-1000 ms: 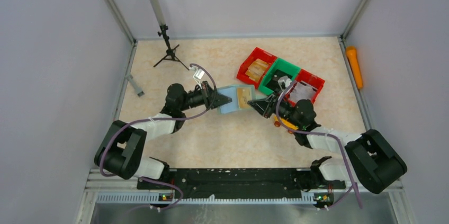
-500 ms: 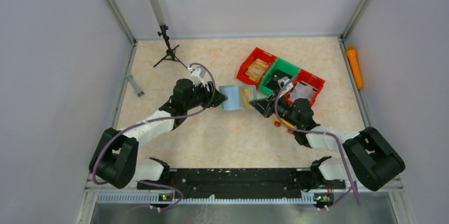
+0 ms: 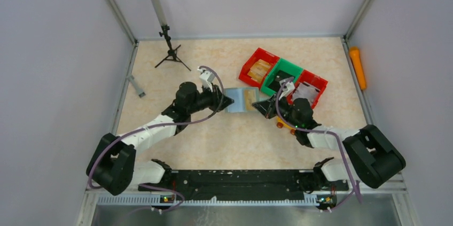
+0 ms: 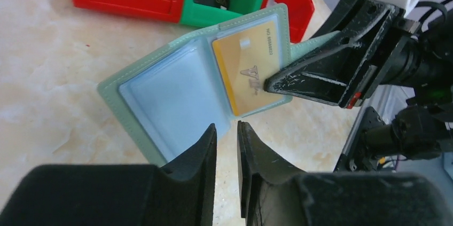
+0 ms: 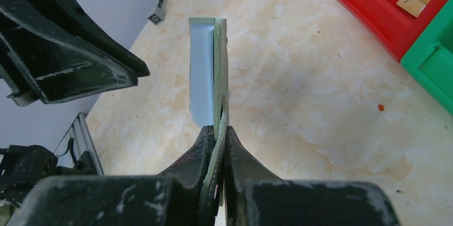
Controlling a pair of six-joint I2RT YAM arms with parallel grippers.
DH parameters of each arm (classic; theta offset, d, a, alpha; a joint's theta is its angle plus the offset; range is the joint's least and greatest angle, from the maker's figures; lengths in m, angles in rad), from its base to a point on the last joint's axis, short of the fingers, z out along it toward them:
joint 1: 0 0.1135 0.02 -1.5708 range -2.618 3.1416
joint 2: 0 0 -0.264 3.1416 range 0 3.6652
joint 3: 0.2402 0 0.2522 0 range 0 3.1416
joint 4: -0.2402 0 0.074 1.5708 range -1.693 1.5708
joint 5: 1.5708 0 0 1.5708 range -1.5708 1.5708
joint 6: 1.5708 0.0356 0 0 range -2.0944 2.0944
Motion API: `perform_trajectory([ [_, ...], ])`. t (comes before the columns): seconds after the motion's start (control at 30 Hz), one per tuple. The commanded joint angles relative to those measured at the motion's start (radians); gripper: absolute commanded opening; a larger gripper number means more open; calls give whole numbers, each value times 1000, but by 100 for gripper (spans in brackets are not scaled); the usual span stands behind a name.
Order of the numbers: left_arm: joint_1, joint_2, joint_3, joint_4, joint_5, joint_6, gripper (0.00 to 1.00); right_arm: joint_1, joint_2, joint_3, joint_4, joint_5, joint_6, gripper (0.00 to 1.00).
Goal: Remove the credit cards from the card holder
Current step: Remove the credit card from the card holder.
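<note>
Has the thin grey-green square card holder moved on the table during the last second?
Yes, slightly. In the top view, the thin grey-green square card holder has shifted to the right, so it is now closer to the green plastic bin.

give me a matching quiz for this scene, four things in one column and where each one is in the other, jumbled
1 grey-green card holder
2 gold card
3 green plastic bin
4 orange cylinder

a between two red bins
b in the holder's pocket
c clamped by its edge in the right gripper
d along the table's right edge

Pairs: 1-c, 2-b, 3-a, 4-d
</note>
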Motion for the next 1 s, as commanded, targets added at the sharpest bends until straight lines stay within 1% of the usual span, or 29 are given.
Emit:
perform_trajectory([
  [0.0, -4, 82, 19, 126, 175, -22, 21, -7, 7, 39, 114, -60, 30, 0],
  [0.13, -4, 125, 31, 146, 216, -40, 20, -7, 24, 34, 170, -116, 54, 0],
  [0.2, -4, 136, 36, 155, 233, -50, 22, -7, 35, 35, 201, -146, 70, 0],
  [0.33, 8, 139, 33, 163, 226, -72, 23, -7, 45, 35, 233, -180, 90, 0],
  [0.47, 30, 135, -4, 255, 257, -108, 31, -7, 39, 35, 245, -199, 96, 0],
  [0.63, 48, 154, -4, 280, 285, -137, 32, -7, 40, 29, 285, -227, 121, 0],
  [0.8, 80, 160, -27, 353, 323, -196, 39, -7, 49, 33, 319, -269, 141, 0],
  [0.87, 88, 163, -38, 405, 348, -223, 39, -7, 53, 33, 336, -286, 150, 0],
  [0.97, 98, 169, -51, 458, 372, -254, 29, -7, 57, 29, 388, -312, 176, 0],
])
